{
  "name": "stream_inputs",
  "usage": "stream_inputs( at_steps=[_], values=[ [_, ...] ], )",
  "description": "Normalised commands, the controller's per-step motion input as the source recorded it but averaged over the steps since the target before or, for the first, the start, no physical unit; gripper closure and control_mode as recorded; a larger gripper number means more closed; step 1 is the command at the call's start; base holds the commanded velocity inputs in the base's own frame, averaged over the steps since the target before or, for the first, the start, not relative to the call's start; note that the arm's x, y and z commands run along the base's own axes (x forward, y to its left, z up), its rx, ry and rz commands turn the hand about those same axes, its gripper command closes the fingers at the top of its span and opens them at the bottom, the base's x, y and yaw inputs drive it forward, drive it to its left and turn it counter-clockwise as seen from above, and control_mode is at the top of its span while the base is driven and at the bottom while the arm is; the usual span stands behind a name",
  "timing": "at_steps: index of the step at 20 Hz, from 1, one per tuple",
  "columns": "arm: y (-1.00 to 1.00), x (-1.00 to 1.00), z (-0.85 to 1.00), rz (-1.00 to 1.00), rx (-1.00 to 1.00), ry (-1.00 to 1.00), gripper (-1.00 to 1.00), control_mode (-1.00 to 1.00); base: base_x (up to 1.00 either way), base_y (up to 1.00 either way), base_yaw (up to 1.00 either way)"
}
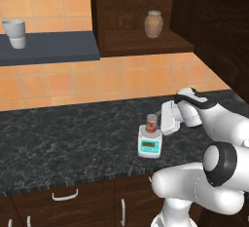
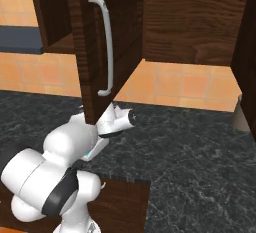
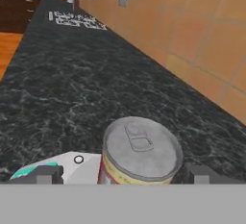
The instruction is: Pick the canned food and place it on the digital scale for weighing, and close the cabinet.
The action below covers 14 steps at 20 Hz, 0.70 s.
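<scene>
Standing red-labelled canned food (image 1: 152, 123), silver-topped

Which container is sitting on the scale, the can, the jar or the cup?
The can, red-labelled, stands on the scale. The brown jar is in the cabinet; the cup is on the shelf.

The canned food (image 3: 139, 151) has a matt grey metal lid with a pressed pull tab, above a pale band and a red label that looks like paper. The digital scale (image 1: 150, 144) under it is smooth white plastic with a teal display panel. The desk (image 1: 63, 133) is dark stone with pale veining and a faint sheen. The cabinet (image 2: 92, 37) is dark brown wood with visible grain, its bar handle (image 2: 106, 47) smooth and silvery. The wall tiles (image 1: 73, 82) are flat matt orange. The jar (image 1: 153, 24) looks like speckled brown ceramic. The tool (image 3: 122, 175) fingertips (image 3: 45, 174) are dull dark grey
</scene>
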Motion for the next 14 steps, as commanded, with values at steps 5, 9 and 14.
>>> stream_inputs(
  at_steps=[5, 9, 14],
  values=[
    [-0.13, -0.06, 0.00, -0.01, 0.00, -0.11, -1.00, -1.00, 0.00, 0.00, 0.00],
    [0.00, 0.00, 0.00, 0.00, 0.03, -0.15, -1.00, -1.00, 0.00, 0.00, 0.00],
    [-0.20, -0.08, 0.00, -0.04, 0.14, -0.09, -1.00, -1.00, 0.00, 0.00, 0.00]
  ],
)
